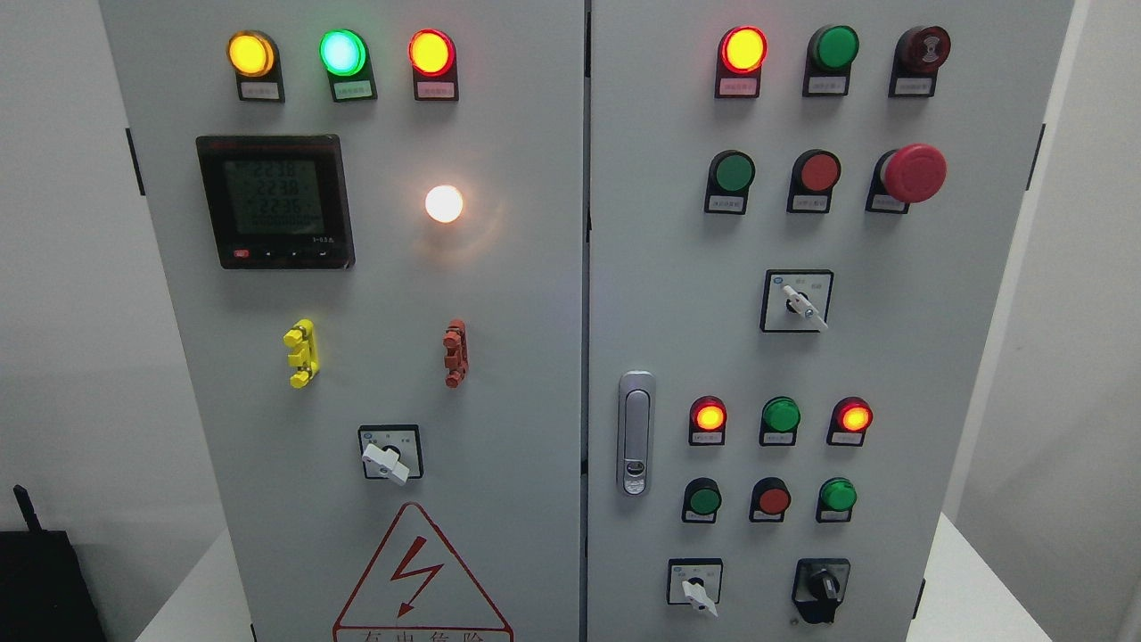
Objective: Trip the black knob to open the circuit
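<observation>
Left door, top to middle: row of lamps (pixel 341 53) lit yellow, green and red, meter (pixel 274 201) showing readings, white lamp (pixel 444 203) glowing beside it. Panel judged live; warning triangle (pixel 413 571) at the foot of the door noted accordingly.

Lower on the same door: white selector (pixel 386 461) on a square plate, like the target's in form. Risk of mistaking it for the task's switch.

At the seam: door latch (pixel 636 432), apparently closed. No bearing on the task beyond a possible snag for an arm reaching across.

Right door, bottom row: second white selector (pixel 698 593), near the black knob (pixel 821 588) on its left. Knob located at the lower right of the right door, close to the picture's bottom edge, untouched. Main hazard: contact with the white neighbour through a wide or off-centre approach, and so the wrong circuit switched. Also likely: slip off the small handle under a loose pinch, leaving the knob half turned; or rotation in the wrong sense.

Further up and right: red mushroom stop button (pixel 913 172), standing proud of the panel. Well apart from the knob, yet open to a knock from a raised arm.

Neither left hand nor right hand in view; apart, together or clamped, cannot tell.
</observation>
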### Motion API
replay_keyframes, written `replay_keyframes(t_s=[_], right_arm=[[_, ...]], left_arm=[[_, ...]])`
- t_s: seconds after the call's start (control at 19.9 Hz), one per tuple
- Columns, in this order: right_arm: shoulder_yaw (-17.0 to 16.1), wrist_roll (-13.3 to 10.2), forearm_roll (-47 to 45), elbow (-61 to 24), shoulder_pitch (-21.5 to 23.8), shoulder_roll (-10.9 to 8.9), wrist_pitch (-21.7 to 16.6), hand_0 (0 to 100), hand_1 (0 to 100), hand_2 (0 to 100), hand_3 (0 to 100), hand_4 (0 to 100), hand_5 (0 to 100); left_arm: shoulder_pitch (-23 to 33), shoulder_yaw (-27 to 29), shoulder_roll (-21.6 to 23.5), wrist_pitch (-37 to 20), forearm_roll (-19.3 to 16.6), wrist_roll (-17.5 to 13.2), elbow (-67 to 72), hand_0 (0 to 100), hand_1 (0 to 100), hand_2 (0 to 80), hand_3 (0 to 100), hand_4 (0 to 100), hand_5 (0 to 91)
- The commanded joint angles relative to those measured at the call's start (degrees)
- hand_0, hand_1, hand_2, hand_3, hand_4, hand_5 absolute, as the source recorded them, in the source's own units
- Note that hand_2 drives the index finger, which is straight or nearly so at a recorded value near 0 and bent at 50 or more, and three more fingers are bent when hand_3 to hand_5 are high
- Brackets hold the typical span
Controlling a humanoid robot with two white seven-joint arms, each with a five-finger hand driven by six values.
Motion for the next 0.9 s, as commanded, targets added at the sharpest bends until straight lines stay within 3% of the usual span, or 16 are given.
replay_keyframes(t_s=[0.0,0.85], right_arm=[[-0.86,0.23,-0.19,-1.67,-2.11,-0.14,0.87,0,0,0,100,100,100],[-0.5,0.23,-0.19,1.94,-4.93,-0.14,1.31,0,0,0,100,100,100]], left_arm=[[0.0,0.0,0.0,0.05,-1.32,-0.05,0.0,12,39,0.0,0,0,0.0],[0.0,0.0,0.0,0.05,-1.32,-0.05,0.0,12,39,0.0,0,0,0.0]])
